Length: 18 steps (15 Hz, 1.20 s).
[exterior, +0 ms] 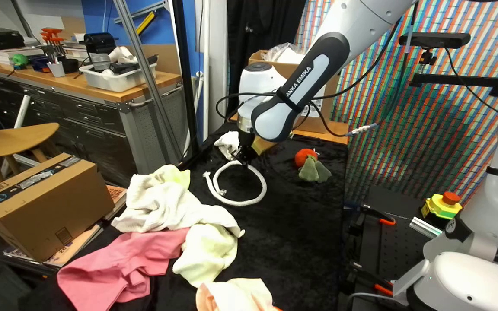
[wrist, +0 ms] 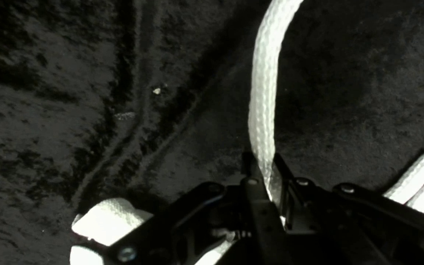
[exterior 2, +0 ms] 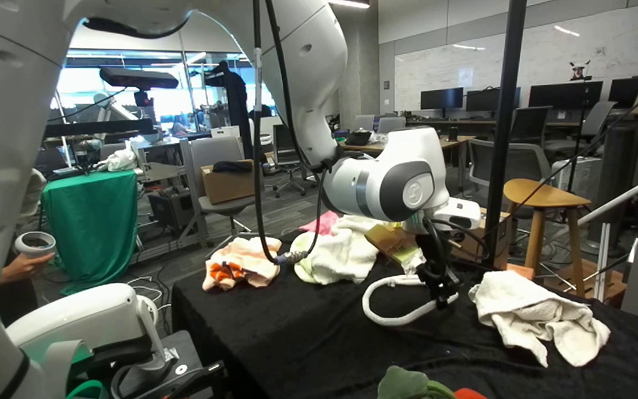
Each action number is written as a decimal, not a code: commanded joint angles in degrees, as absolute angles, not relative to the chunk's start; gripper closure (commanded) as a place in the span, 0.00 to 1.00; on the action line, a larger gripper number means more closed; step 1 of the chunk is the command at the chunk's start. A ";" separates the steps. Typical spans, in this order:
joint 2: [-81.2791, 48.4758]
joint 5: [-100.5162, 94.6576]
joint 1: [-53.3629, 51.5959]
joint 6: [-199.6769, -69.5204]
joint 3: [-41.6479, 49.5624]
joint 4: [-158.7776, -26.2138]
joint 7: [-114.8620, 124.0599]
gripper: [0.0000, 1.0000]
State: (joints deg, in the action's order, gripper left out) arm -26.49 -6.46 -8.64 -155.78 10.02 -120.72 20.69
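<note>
A white braided rope (exterior: 241, 203) lies in an open loop on the black cloth-covered table; it also shows in an exterior view (exterior 2: 395, 321) and in the wrist view (wrist: 265, 92). My gripper (wrist: 265, 165) is shut on the rope, which runs up between the two fingertips in the wrist view. In both exterior views the gripper (exterior: 245, 157) (exterior 2: 442, 296) points down, low over the table, at the loop's edge. Whether the held part touches the table cannot be told. A crumpled white cloth (exterior 2: 540, 316) lies beside the gripper; it also shows in an exterior view (exterior: 229, 142).
Crumpled white (exterior: 167, 203), pink (exterior: 123, 268) and peach (exterior: 236, 296) cloths lie along the table. A red and green soft toy (exterior: 311, 168) lies near one edge. A yellow-brown piece (exterior 2: 394, 244) shows beside the wrist. A cardboard box (exterior: 43, 205) stands off the table.
</note>
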 commanded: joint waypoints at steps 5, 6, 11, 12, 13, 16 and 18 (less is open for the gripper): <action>-18.96 -7.84 -9.77 -158.48 8.71 -125.29 20.01 0.95; -18.12 -8.18 -10.18 -158.59 8.66 -125.54 20.46 0.96; -11.46 -10.24 -11.43 -158.79 7.25 -128.17 21.56 0.96; -9.75 -10.97 -11.65 -158.70 6.64 -128.67 21.56 0.96; -8.25 -11.95 -11.88 -158.57 6.27 -129.12 22.18 0.96; -3.42 -14.13 -11.90 -157.58 3.39 -129.90 22.40 0.96; -0.69 -14.73 -11.66 -156.66 0.79 -129.79 22.34 0.96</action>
State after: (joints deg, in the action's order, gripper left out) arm -6.25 -12.62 -11.70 -157.58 3.48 -128.05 21.21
